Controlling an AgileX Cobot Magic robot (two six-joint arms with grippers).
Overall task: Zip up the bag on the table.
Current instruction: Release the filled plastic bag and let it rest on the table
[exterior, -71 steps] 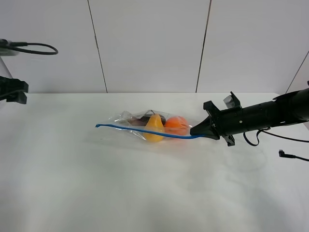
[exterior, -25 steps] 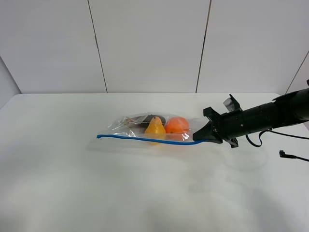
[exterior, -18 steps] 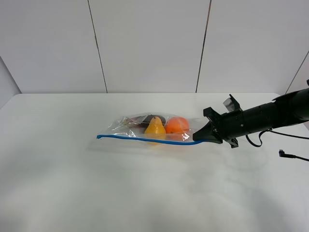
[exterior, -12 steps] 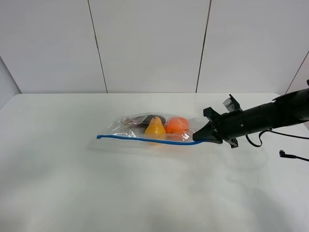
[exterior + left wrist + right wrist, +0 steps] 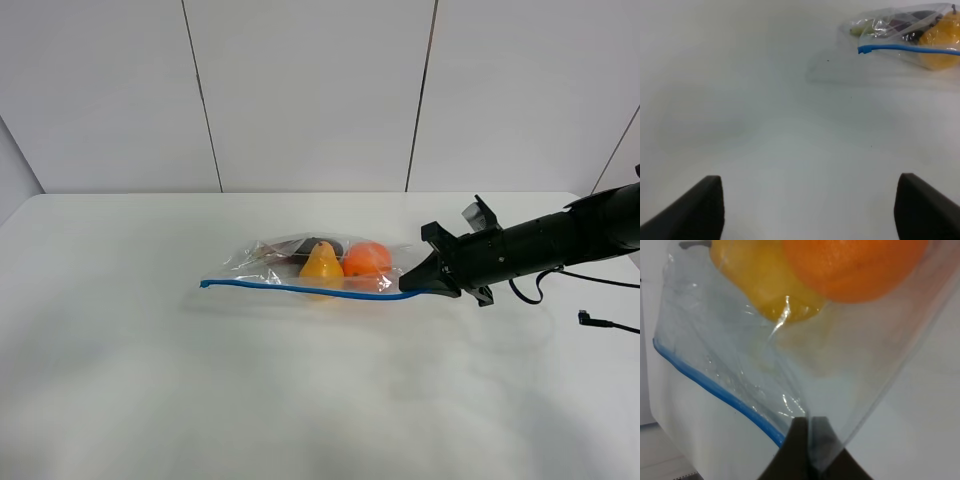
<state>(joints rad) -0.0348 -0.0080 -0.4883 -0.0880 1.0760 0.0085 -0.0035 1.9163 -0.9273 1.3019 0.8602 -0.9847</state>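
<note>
The clear bag lies mid-table, holding a yellow pear, an orange and a dark item. Its blue seal strip runs nearly straight along the front. My right gripper is shut on the bag's right corner at the strip's end; the right wrist view shows the tips pinching the plastic beside the strip, under the orange. My left gripper is open, well above bare table, short of the bag's left end. It is outside the high view.
A thin black cable lies on the table at the far right, in front of my right arm. A white panelled wall rises just behind the table's far edge.
Since the earliest frame the left arm has left the high view and the strip has been pulled straighter, and now lies nearer the front. Over the last second nothing has moved.
</note>
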